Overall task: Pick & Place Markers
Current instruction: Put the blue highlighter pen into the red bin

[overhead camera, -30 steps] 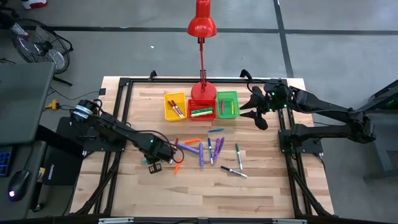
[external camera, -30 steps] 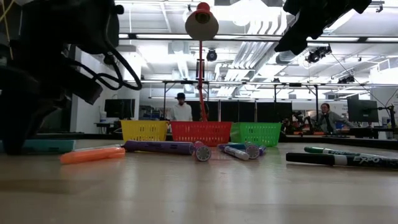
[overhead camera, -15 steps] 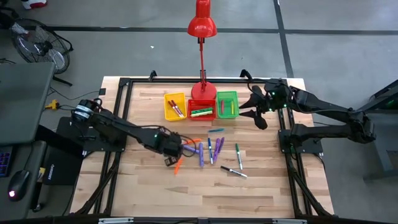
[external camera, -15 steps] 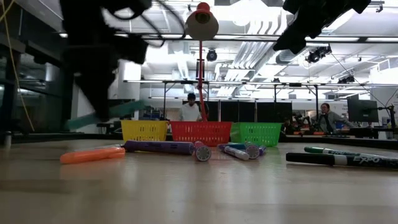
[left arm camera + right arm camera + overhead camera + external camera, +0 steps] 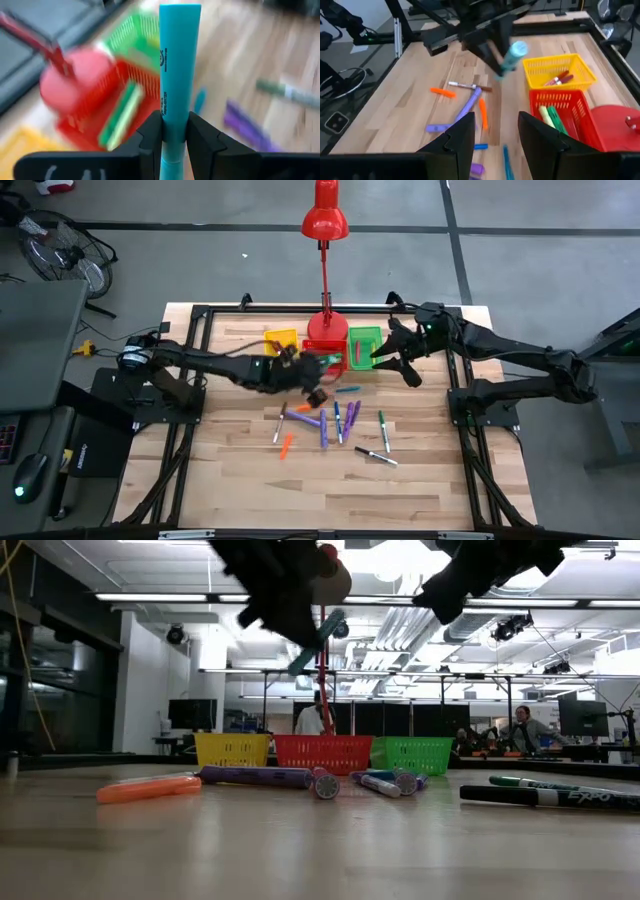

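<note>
Since a second ago the left gripper (image 5: 174, 131) has swung from the table's left part up over the bins, its jaws clamped on a slim teal capped marker (image 5: 177, 75) held aloft. The yellow mesh bin (image 5: 559, 70) holds red markers, the red mesh bin (image 5: 560, 116) green ones. The right gripper (image 5: 392, 360) hovers open beside the green mesh bin (image 5: 366, 338).

Pale wooden worktop (image 5: 220, 480) inside a black frame. Toward 12 o'clock, yellow bin (image 5: 279, 340), red bin (image 5: 323, 355) and green bin (image 5: 366, 346) abreast, lamp base (image 5: 326, 326) behind. Centrally, scattered markers (image 5: 322, 426): purple, orange, blue, green, black.
</note>
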`<control>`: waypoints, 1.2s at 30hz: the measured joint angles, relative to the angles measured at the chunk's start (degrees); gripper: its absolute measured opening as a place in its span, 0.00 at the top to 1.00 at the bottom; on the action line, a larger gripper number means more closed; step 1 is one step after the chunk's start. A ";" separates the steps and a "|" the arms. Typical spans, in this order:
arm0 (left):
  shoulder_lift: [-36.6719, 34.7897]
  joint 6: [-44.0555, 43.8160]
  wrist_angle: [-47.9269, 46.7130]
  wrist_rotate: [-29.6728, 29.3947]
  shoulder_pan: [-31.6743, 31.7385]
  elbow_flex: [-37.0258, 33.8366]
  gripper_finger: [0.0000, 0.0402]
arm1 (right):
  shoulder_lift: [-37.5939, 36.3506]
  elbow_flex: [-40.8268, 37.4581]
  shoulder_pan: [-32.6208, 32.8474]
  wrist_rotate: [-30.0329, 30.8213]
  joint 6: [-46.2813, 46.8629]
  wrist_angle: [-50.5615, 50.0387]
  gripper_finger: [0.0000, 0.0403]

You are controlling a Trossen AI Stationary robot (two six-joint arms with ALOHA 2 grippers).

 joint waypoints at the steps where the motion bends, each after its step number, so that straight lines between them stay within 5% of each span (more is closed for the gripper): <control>1: 0.00 1.26 1.88 -0.08 0.83 0.69 0.85 | 0.22 0.00 -0.05 -0.37 0.17 0.87 0.65; 10: -0.04 10.06 15.43 3.31 5.47 3.44 0.85 | 1.09 0.00 -0.22 -3.61 5.04 16.63 0.63; 21: -0.04 12.04 17.05 4.93 5.85 4.64 0.85 | 7.61 -0.02 -3.48 -6.70 11.61 30.26 0.43; 36: -0.09 12.21 17.81 5.44 5.85 4.66 0.85 | 16.65 0.01 -3.91 -10.89 19.24 46.42 0.48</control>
